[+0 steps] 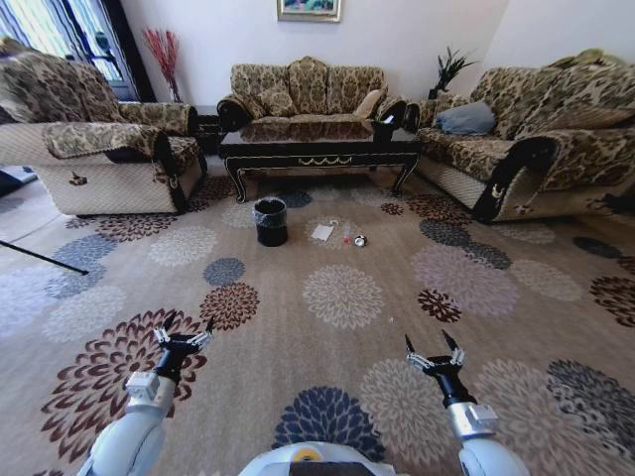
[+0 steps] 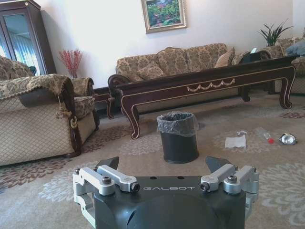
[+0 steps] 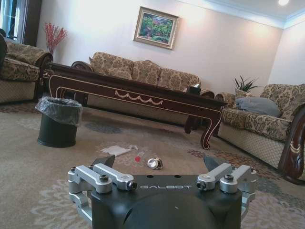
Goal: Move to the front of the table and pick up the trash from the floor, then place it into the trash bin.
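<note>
The dark wood table [image 1: 317, 149] stands ahead on the flowered carpet floor [image 1: 347, 297]. In front of it sits the black trash bin [image 1: 270, 221] with a clear liner, also in the wrist views [image 2: 178, 137] [image 3: 58, 122]. The trash lies right of the bin: a flat white paper [image 1: 323, 232] [image 2: 235, 141] [image 3: 116, 150], a clear bottle with a red tip [image 1: 344, 234] [image 2: 265, 134] [image 3: 138, 157] and a crushed shiny piece [image 1: 360, 241] [image 2: 288, 139] [image 3: 154, 163]. My left gripper [image 1: 186, 325] and right gripper [image 1: 434, 345] hang open and empty, low and well short of the trash.
Patterned sofas flank the table: an armchair [image 1: 99, 149] at left, a sofa [image 1: 308, 91] behind, a long sofa [image 1: 536, 149] at right. A thin dark rod [image 1: 45, 258] lies on the floor at far left. Open carpet stretches between me and the bin.
</note>
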{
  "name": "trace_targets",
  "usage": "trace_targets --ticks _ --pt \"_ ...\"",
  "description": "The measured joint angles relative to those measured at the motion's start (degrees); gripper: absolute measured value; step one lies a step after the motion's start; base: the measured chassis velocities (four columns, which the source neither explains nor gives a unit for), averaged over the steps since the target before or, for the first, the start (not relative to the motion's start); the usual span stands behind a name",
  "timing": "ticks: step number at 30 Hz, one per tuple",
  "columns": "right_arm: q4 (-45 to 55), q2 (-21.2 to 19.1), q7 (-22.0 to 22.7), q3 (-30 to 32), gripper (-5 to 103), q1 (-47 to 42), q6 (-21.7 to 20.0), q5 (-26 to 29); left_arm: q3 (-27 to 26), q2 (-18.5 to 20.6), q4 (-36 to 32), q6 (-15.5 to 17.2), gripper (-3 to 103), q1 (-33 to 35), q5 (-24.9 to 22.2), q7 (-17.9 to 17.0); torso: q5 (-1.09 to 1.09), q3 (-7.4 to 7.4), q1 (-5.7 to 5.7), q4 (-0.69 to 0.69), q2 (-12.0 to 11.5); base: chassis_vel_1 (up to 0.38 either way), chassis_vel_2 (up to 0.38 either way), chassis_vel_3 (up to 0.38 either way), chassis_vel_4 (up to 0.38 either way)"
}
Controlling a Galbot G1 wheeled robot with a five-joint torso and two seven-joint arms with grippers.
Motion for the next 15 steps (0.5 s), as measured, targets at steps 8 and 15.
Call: trace_targets --ticks 8,15 --pt "0.10 0.45 -0.01 -0.02 100 -0.45 0.32 0.00 -0.04 -0.06 -0.10 -0.68 100 0.54 0.33 -0.82 0.00 -1.64 -0.02 0.00 -1.75 0.000 0.000 0.000 0.000" --pt "-0.08 0.60 -0.14 0.06 100 -0.84 0.59 -0.07 0.10 -0.02 0.23 -2.29 100 0.37 0.32 -1.97 0.00 -2.93 -0.02 0.00 -3.03 0.000 0.000 0.000 0.000"
